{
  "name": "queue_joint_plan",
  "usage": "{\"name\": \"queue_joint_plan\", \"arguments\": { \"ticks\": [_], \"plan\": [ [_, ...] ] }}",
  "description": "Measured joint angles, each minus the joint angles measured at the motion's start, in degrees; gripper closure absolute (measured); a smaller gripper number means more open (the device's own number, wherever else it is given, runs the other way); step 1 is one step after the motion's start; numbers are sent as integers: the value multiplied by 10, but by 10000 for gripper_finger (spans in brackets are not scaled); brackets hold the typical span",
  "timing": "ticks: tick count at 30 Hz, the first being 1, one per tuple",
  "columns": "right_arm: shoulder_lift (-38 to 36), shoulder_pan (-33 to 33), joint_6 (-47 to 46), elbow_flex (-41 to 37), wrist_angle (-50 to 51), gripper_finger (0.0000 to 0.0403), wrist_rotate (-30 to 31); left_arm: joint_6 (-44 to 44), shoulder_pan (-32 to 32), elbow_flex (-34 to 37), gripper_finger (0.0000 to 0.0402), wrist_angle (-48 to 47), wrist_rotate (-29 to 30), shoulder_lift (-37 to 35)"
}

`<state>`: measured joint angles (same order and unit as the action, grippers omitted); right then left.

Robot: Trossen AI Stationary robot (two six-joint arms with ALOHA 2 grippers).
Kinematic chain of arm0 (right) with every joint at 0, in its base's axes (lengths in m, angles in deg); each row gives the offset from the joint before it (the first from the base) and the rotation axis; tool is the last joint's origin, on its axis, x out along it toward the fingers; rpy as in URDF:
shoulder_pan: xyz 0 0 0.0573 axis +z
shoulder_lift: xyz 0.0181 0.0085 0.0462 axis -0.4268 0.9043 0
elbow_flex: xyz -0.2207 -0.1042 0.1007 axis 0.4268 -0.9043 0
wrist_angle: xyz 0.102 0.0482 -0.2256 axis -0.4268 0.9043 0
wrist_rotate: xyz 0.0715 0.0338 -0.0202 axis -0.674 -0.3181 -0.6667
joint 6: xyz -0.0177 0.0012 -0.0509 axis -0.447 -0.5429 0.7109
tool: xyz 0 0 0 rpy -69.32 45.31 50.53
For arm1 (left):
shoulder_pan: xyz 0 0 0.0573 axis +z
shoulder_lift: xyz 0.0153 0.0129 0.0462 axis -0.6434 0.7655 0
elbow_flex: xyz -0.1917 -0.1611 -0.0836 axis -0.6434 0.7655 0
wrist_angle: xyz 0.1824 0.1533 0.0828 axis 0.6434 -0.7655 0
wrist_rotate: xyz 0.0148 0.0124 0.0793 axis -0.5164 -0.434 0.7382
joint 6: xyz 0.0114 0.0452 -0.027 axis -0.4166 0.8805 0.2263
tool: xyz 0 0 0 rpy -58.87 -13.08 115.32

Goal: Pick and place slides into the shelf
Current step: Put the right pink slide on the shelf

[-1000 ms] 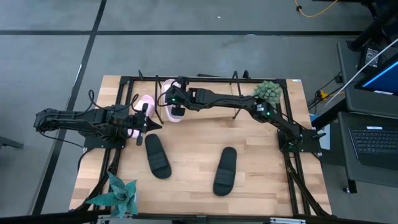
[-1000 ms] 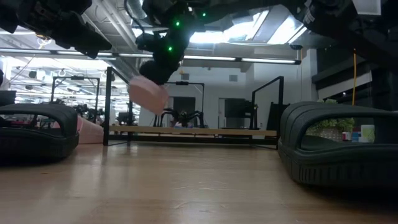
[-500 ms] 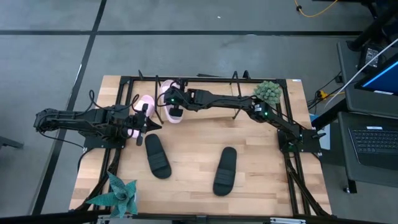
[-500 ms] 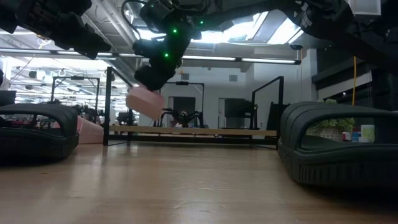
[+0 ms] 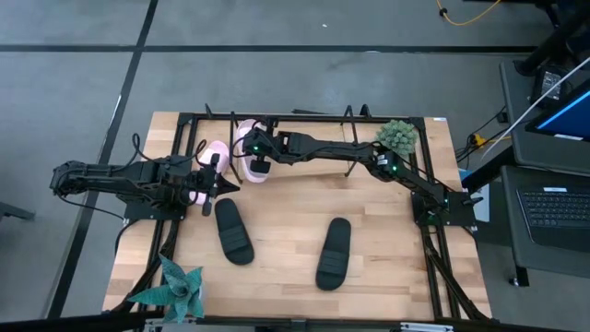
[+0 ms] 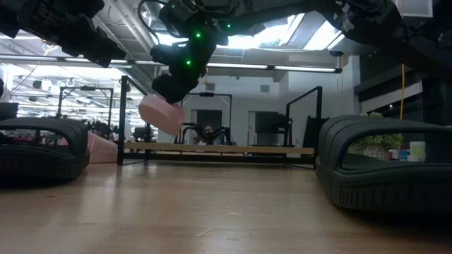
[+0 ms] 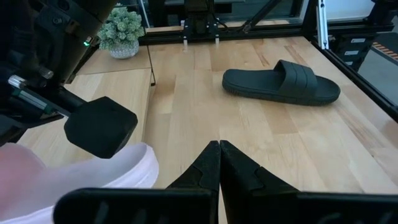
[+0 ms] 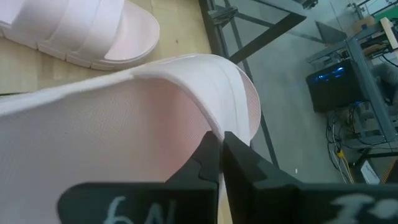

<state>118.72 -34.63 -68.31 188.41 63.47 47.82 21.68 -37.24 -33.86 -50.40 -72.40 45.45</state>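
High view — potted plant [image 5: 398,136] beside shelf [image 5: 304,117]

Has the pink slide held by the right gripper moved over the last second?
Barely. The pink slide is still by the shelf post.

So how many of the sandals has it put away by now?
None yet. One pale pink slide lies on the table, left of the shelf. The right pincer holds the second pink slide in the air above it. Two black slides wait on the table. The left pincer idles nearby.
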Motion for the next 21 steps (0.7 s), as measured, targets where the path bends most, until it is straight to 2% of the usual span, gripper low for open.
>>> {"name": "queue_joint_plan", "arguments": {
  "ticks": [21],
  "plan": [
    [24,-6,19,0,-2,395,1,0,0,0,401,-2,0,0]
  ]
}}
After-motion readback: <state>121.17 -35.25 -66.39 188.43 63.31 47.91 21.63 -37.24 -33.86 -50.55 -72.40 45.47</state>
